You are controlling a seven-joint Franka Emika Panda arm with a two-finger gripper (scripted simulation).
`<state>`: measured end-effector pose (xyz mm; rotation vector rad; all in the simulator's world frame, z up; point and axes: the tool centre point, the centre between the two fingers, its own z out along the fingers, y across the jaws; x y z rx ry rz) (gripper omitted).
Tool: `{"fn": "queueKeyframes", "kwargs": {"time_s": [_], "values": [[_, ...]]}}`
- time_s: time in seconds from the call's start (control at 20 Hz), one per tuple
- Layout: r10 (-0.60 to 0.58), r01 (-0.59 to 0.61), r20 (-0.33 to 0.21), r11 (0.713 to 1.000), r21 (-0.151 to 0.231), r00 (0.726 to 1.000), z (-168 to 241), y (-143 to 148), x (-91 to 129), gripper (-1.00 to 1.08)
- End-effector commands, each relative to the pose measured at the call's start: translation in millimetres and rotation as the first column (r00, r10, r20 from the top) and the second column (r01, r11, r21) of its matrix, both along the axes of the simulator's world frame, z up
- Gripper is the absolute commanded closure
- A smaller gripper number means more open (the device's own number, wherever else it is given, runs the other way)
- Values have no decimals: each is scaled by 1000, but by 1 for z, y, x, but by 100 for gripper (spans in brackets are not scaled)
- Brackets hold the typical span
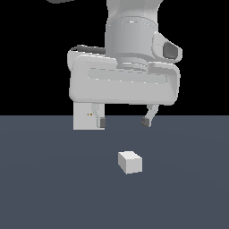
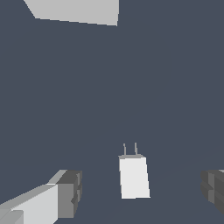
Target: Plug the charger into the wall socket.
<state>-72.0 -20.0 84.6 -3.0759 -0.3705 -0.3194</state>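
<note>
- My gripper [image 1: 123,121] hangs above the dark floor [image 1: 53,188] with its jaws spread wide and nothing between them; it is released, empty.
- The charger [image 1: 130,161] lies on the floor below me and nearer the exterior camera, apart from both fingertips [image 1: 102,121]. In the wrist view the charger [image 2: 134,177] sits between my two pads [image 2: 70,192], closer to neither by much, though off toward one edge of that picture.
- The wall socket [image 1: 85,116] stands upright farther back, toward the exterior view's left, partly hidden behind my hand. Its two small orange dots face the open floor. It is well apart from the charger.
- The step in hand, as I judge it, is the grasp: I should centre over the block, then descend straight so the pads close on its two flat sides, not on its corners.
- I should hold it low enough on the body that the prongs stay free and the block cannot pivot when pushed into the socket.
- The wrist view shows two thin prongs [image 2: 130,149] sticking out of one end of the charger. Its long axis runs along those prongs, and they point roughly toward the socket panel [image 2: 76,11] seen at the far edge.
- So I judge little turning is needed after lifting; mostly a carry and a level push.
</note>
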Motion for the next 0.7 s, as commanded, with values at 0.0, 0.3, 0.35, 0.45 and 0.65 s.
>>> {"fn": "queueKeyframes", "kwargs": {"time_s": [0.0,0.3,0.35,0.45,0.65], "values": [[18,-18,14,1000,2,1000,-7,-3,-5,-92],[45,-45,34,999,5,998,-19,-6,-11,-92],[47,-47,35,999,6,998,-20,-7,-12,-92],[51,-51,38,999,7,998,-22,-7,-12,-92],[49,-50,36,999,7,998,-22,-8,-12,-92]]}}
